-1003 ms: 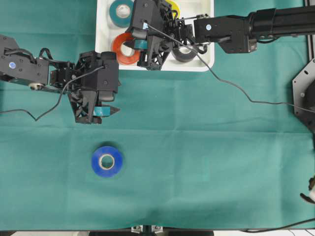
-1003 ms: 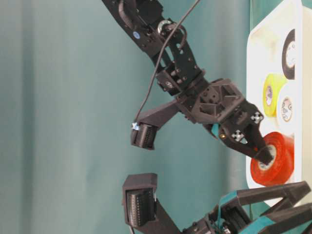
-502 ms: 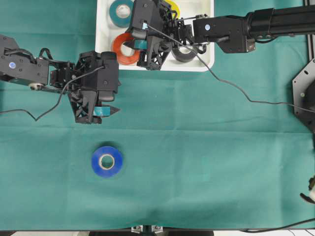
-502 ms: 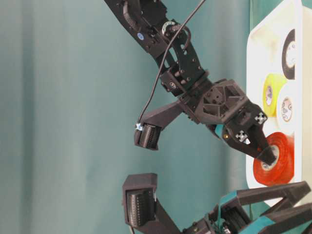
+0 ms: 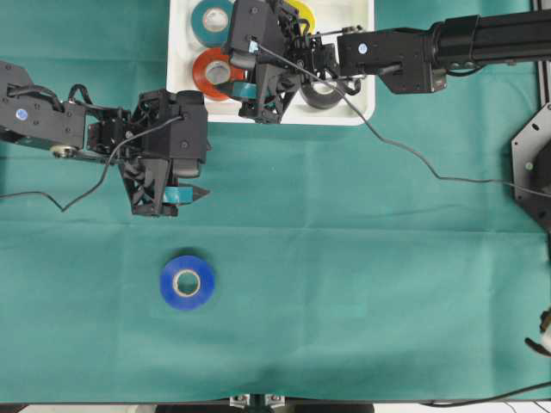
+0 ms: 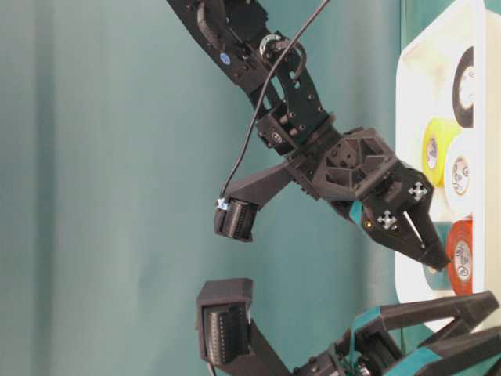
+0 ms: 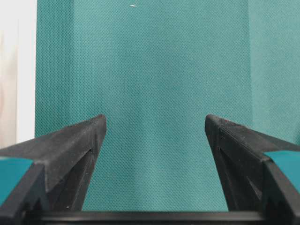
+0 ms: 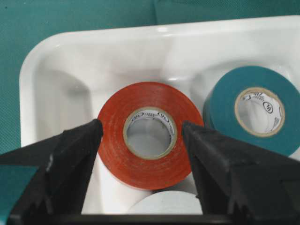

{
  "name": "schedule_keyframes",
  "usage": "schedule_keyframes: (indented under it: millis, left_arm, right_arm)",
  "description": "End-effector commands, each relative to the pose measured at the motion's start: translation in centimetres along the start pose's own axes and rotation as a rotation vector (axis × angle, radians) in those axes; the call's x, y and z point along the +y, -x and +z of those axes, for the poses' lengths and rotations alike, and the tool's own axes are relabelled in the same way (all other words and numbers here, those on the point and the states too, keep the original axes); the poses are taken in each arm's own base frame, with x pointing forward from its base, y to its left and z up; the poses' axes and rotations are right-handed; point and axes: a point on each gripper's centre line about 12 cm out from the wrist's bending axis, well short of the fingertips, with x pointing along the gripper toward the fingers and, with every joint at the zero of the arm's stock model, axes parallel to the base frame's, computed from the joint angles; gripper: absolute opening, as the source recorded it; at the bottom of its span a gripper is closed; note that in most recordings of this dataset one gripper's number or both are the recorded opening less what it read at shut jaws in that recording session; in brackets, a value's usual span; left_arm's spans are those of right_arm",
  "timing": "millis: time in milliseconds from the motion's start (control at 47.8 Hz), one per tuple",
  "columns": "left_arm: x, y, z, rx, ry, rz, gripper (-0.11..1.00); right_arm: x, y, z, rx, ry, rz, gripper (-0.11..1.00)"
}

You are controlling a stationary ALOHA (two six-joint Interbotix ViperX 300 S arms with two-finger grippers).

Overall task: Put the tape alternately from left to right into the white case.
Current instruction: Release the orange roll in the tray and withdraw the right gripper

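The right gripper (image 8: 143, 140) had just let go: a second before it was clamped on the orange-red tape roll (image 8: 149, 133), and now its jaws stood wide apart on either side of it, touching nothing that could be seen. The roll had dropped and settled flat in the white case (image 5: 184, 53), in the corner compartment near the rim, with the teal roll (image 8: 253, 110) just beside it and the top of the white roll (image 8: 164, 204) showing at the lower edge of the wrist view. In the overhead view it lay further into the case than half a second earlier, below the teal one. The yellow roll (image 6: 438, 149) and a black roll (image 6: 466, 86) also sat in the case.

That left one roll outside: the blue tape roll (image 5: 187, 282), lying alone on the green counter (image 5: 362, 284). The left gripper (image 7: 154, 136) hung released and empty over bare cloth, well apart from the blue roll. By the alternating order, the blue roll was probably the left arm's to fetch.
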Motion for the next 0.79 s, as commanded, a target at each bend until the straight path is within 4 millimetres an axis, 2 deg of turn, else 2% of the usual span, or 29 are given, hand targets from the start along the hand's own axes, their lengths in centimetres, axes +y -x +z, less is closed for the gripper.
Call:
schedule_keyframes:
  millis: [0,146,355,564,773]
  left_arm:
    - [-0.1,0.5,0.1,-0.017,-0.001,-0.002,0.85]
    - [-0.1,0.5,0.0,-0.015,-0.001,-0.002,0.85]
    - [-0.1,0.6,0.2,-0.02,-0.001,-0.002,0.85]
    - [-0.1,0.6,0.3,-0.025,-0.001,-0.002,0.85]
    - [-0.1,0.6,0.3,-0.025,-0.001,-0.002,0.85]
  right_arm:
    - [0.3,0.6,1.7,-0.046,0.0,0.008,0.76]
    - [0.5,1.5,1.8,-0.051,0.003,0.01,0.76]
    - [1.1,4.0,1.7,-0.066,0.008,0.023,0.76]
    - [1.2,6.0,0.2,-0.049,0.011,0.028,0.76]
    - [2.2,7.3,-1.2,-0.046,0.024,0.061,0.76]
